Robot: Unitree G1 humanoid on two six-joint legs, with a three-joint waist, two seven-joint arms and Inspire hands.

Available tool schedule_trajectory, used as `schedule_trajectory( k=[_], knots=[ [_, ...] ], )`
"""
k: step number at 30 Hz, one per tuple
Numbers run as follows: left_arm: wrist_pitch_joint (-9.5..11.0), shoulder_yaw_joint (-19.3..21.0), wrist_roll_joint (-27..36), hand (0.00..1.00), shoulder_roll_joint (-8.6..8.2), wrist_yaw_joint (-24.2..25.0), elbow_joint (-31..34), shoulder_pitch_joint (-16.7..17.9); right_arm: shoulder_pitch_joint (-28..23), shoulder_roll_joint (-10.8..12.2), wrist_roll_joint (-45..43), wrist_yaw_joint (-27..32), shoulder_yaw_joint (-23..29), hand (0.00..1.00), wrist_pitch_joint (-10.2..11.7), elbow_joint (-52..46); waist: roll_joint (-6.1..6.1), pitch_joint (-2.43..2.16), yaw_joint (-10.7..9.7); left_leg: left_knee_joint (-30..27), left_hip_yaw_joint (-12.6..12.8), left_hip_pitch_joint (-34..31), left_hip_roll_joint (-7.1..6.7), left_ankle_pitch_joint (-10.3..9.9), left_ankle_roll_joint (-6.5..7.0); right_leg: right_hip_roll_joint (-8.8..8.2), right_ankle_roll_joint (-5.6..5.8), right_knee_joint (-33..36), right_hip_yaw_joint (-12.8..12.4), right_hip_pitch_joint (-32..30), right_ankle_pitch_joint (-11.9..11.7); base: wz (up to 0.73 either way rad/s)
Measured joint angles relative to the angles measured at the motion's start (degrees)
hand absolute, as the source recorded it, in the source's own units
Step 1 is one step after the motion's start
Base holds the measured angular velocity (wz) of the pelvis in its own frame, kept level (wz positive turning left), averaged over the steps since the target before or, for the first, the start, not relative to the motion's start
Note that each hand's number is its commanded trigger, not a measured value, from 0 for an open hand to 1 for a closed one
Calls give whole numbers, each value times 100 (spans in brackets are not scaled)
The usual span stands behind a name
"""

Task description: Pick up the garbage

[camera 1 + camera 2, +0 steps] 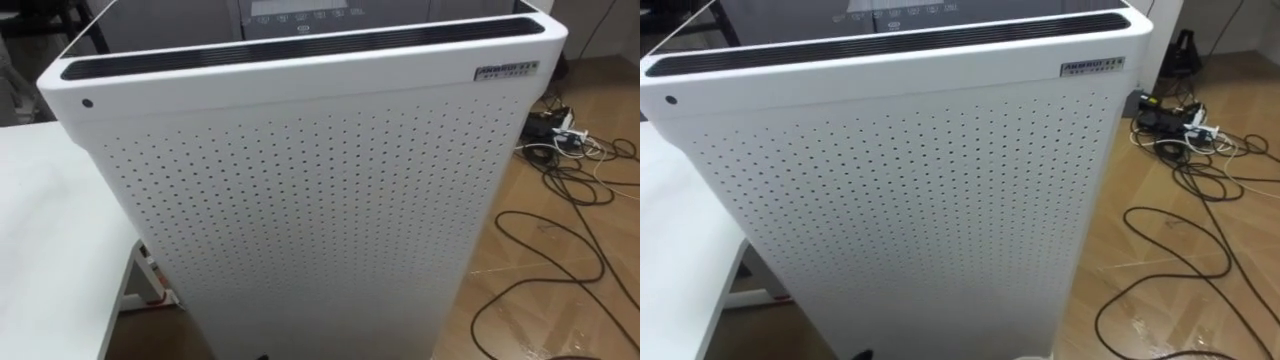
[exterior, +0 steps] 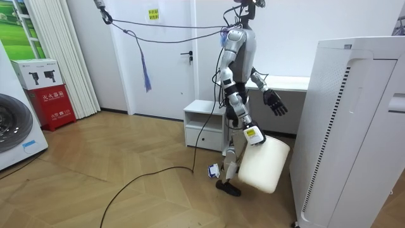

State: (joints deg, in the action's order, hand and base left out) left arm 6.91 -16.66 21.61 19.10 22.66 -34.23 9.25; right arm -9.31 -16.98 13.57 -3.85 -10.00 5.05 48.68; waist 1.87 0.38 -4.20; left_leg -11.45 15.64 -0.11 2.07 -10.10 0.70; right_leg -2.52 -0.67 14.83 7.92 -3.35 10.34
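The robot stood on the wood floor right in front of a tall white air purifier (image 2: 354, 126), facing it, w/ a white table (image 2: 292, 82) at the left. In the eye views the purifier's perforated front panel (image 1: 300, 200) rose close ahead, w/ a table edge (image 1: 50, 220) at the left and loose black cables (image 1: 570, 240) on the floor at the right, running up to a power strip (image 1: 565, 135).

In the room view the left hand (image 2: 275, 102) hung at about waist height on the purifier side, fingers spread wide & holding nothing. The right hand (image 2: 252, 133) was low, at the top edge of a cream container (image 2: 264, 166) that hung tilted beside the robot's legs, between it and the purifier. Its fingers were closed on the rim.

The only loose bit of garbage, a small white-and-blue scrap (image 2: 213, 170), lay on the floor just beside the robot's feet, on the side away from the purifier & apart from both hands. A low white cabinet (image 2: 202, 123) stood near it.
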Motion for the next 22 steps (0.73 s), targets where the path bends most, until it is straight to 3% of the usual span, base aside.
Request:
schedule_trajectory(
  k=[4, 9, 11, 13, 17, 22],
  knots=[
    [25, 203, -4, 0, -68, -186, -418, 67, -48, 84, 4, -1, 11, 100, 39, 247, -82, 44, 18, 11, 6, 52, 2, -16, -26, 9, -5, -15, -12, 35, 35, -1],
    [117, 346, -12, 0, -72, -404, -758, 248, -151, 127, 61, -6, 43, 100, 51, 324, -130, 10, 119, 10, 14, 72, 32, -54, -76, 58, -17, -25, -81, 27, 46, -7],
    [123, 348, -165, 0, -147, -461, -1028, 222, -135, 174, 53, -21, 106, 100, 64, 469, -132, -34, 138, 11, 10, 81, 40, -61, -88, 71, -26, -39, -82, 38, 51, 0],
    [144, 349, -219, 0, -292, -507, -1512, 152, -130, 217, 33, -38, 131, 100, 69, 565, -113, -50, 152, 12, 10, 108, 44, -65, -94, 79, -32, -46, -83, 61, 54, 0],
    [164, 347, -215, 0, -440, -691, -2083, 178, -81, 341, 50, -68, 312, 100, 134, 891, -144, -16, 143, 26, 6, 281, 46, -74, -109, 88, -36, -146, -84, 261, 53, -1],
    [184, 436, -196, 0, -674, -936, -2824, 75, -3, 521, 90, -44, 515, 100, 174, 1316, -122, -12, 152, 147, 8, 390, 46, -78, -116, 112, -25, -211, -130, 331, 46, -2]
  ],
)
